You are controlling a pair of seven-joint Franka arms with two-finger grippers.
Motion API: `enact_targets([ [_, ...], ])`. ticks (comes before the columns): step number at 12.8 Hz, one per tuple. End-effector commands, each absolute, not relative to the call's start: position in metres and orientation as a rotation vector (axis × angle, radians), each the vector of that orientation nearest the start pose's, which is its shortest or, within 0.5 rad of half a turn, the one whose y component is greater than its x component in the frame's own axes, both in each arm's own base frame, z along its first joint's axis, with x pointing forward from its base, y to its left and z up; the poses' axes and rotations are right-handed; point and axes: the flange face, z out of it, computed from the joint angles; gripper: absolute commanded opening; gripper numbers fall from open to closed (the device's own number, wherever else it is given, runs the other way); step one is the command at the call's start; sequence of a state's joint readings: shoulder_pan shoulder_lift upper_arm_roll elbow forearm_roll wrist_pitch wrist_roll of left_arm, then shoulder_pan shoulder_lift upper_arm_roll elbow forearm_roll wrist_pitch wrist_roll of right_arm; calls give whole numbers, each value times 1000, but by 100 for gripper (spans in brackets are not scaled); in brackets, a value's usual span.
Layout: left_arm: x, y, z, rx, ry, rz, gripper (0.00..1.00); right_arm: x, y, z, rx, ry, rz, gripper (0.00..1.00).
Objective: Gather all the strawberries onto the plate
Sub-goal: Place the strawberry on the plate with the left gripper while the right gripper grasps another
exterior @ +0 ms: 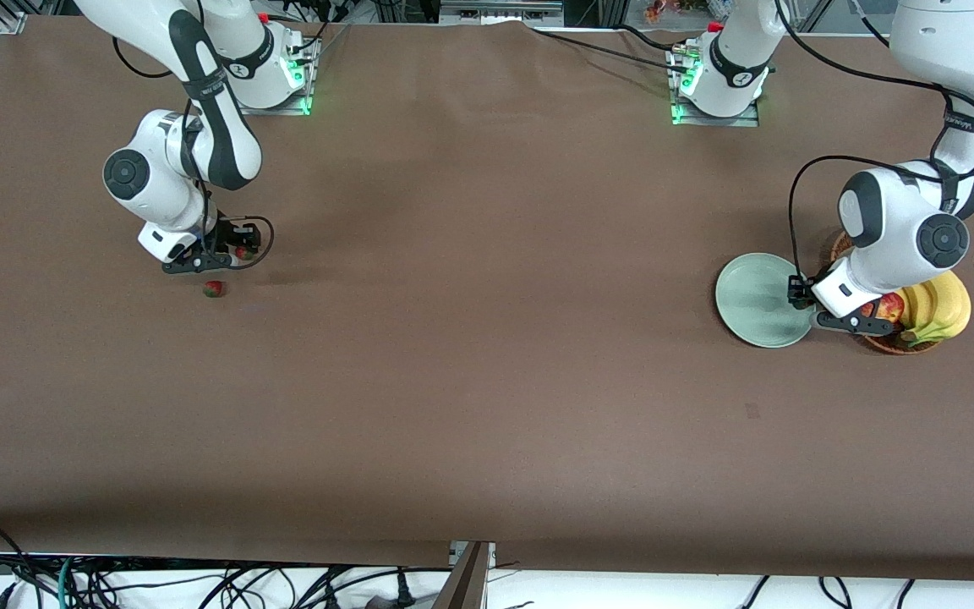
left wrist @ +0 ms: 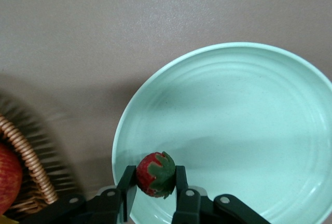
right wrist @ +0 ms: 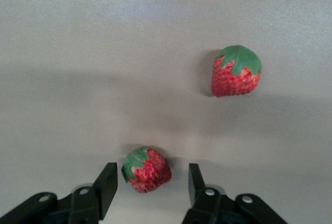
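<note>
While hanging over the rim of the plate (exterior: 753,300), clamps one berry (left wrist: 155,173) in the left gripper (left wrist: 155,177): jaws nearly closed, pressed on both sides of the fruit, green cap showing, held clear of the dish. Found at 3 o'clock on the counter (exterior: 487,381), that plate, toward the left arm's end. Just beside it, at its 3 o'clock, with a narrow strip of counter between: basket (exterior: 897,345) carrying an apple (exterior: 891,309) and bananas (exterior: 939,309).

At 9 o'clock on the counter, toward the right arm's end: right gripper (exterior: 238,252), down low, jaws open and standing astride a second berry (right wrist: 147,170), a gap on either side, nothing gripped. Lying on the counter, that second berry, cap tilted sideways. At its 7 o'clock, nearer the front camera: third berry (exterior: 214,289), also on the counter, apart from the jaws and from the second berry.
</note>
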State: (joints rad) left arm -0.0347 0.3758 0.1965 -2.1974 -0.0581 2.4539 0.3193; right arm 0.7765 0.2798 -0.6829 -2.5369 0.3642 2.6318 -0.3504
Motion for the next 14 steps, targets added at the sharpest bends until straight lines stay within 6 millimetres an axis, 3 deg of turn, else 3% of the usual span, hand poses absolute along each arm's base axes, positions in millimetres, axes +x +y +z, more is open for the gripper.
enact_targets([
  [1, 537, 92, 205, -3138, 203, 155, 31, 444, 15, 182, -3137, -182, 133, 57],
  [2, 537, 92, 204, -3138, 203, 158, 44, 444, 14, 182, -3136, -174, 129, 52],
  [3, 537, 92, 204, -3138, 203, 158, 49, 443, 16, 180, -3136, -174, 134, 46],
  [4, 537, 91, 205, -3138, 220, 160, 90, 444, 16, 181, -3138, -174, 125, 44],
  [5, 539, 91, 208, -3138, 240, 157, 100, 444, 17, 179, -3141, -176, 125, 44],
  [6, 541, 91, 212, -3139, 240, 150, 100, 444, 16, 179, -3145, -175, 124, 44],
  [9, 545, 90, 246, -3150, 237, 102, 100, 445, 18, 178, -3144, -180, 123, 23],
  [14, 547, 86, 325, -3181, 208, 27, 100, 507, 68, 232, -3055, -236, 59, 20],
])
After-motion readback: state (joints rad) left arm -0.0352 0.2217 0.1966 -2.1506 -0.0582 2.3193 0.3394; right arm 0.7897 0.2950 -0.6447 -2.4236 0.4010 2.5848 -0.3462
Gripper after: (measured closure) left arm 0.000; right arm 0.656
